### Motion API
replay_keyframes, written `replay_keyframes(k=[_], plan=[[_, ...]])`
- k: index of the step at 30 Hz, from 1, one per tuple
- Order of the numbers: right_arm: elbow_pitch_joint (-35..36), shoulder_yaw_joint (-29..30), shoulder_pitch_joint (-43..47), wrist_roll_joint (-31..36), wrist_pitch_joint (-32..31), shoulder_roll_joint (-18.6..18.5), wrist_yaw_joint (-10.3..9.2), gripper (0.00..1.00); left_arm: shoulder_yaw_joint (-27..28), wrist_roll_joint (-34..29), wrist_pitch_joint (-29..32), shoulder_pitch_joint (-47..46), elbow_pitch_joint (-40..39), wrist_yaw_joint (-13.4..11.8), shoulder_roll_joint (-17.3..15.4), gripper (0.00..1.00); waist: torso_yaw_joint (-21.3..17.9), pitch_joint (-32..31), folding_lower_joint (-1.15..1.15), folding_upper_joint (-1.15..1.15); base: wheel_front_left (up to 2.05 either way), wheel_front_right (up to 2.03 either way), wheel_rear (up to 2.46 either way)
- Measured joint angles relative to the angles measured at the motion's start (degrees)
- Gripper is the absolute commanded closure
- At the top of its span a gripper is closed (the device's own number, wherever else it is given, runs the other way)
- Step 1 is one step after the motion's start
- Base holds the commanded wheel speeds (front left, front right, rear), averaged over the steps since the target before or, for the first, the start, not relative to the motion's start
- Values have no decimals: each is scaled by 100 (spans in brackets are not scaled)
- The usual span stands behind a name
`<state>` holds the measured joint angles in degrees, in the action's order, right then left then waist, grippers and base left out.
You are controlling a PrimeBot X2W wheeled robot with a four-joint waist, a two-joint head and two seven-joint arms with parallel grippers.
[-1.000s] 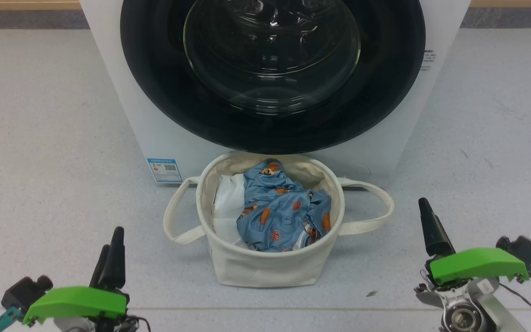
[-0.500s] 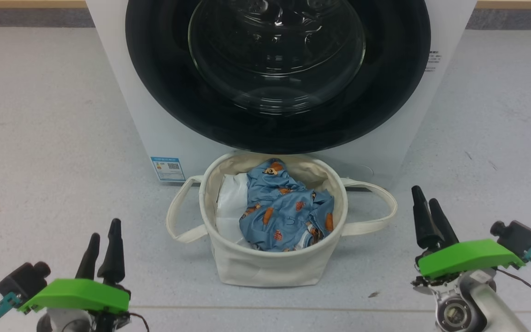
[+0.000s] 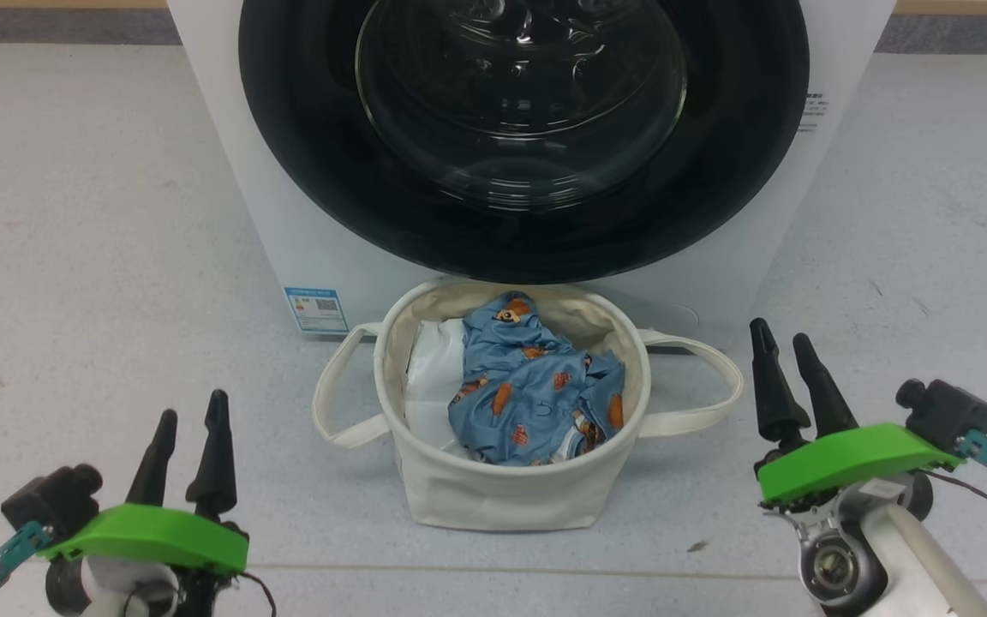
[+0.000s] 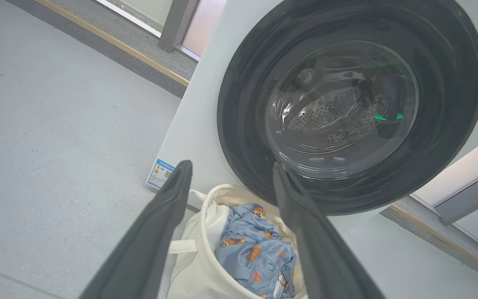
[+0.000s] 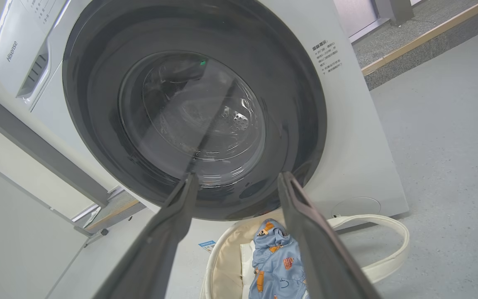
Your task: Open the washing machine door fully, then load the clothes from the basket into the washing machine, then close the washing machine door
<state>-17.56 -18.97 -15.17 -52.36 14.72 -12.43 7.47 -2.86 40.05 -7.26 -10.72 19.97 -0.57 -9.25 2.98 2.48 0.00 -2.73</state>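
Observation:
The white washing machine [image 3: 288,248] stands ahead with its round black washing machine door [image 3: 523,128] flat against its front. The cream basket [image 3: 502,501] sits on the floor before it, holding the blue printed clothes [image 3: 532,390]. My left gripper [image 3: 192,411] is at the lower left, open and empty, well clear of the basket. At the lower right my right gripper [image 3: 785,338] is open too, beside the basket's right handle. In the wrist views the door [image 4: 347,104] [image 5: 193,108] and the clothes [image 4: 255,253] [image 5: 278,257] lie beyond the spread, empty fingers.
Grey floor [image 3: 82,223] spreads on both sides of the machine. A blue label sticker [image 3: 316,309] marks its lower left front. A skirting strip [image 4: 110,41] runs along the wall behind. A white liner cloth [image 3: 429,386] lies in the basket's left side.
Both grippers have turned so that their two fingers show apart, and the right one has moved forward. The head camera has shifted slightly, sliding the scene right.

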Motion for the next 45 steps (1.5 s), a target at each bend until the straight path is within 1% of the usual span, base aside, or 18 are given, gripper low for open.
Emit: replay_keyframes(k=[6, 12, 19, 25, 35, 39, 45], plan=[[-46, 62, -1, 499, 0, 104, 0, 0, 12, -426, -96, -80, 57, 0, -3, 0, 35, -13, 0, 0, 0, 0, 0], [-82, 93, -24, 882, 0, 118, 0, 0, 22, -804, -171, -136, 85, 1, -14, 0, 66, -24, 0, 0, 0, 0, 0], [-175, 113, -179, 1422, 0, 205, 0, 0, 109, -1224, -294, -229, 294, 15, -15, 0, 119, -26, 0, 0, 0, 0, 0], [-241, 157, -228, 1925, 0, 305, 0, 0, 132, -1592, -388, -355, 457, 113, -44, 0, 152, -40, 0, 0, 0, 0, 0], [-368, 225, -402, 2751, 0, 425, 0, 0, 198, -2173, -557, -521, 637, 119, -71, 0, 190, -58, 0, 0, 0, 0, 0], [-400, 235, -461, 3059, 0, 467, 0, 0, 213, -2407, -623, -594, 666, 216, -96, 0, 206, -60, 0, 0, 0, 0, 0], [-430, 256, -468, 3463, 0, 511, 0, 0, 221, -2705, -706, -603, 853, 272, -102, 0, 236, -69, 0, 0, 0, 0, 0]])
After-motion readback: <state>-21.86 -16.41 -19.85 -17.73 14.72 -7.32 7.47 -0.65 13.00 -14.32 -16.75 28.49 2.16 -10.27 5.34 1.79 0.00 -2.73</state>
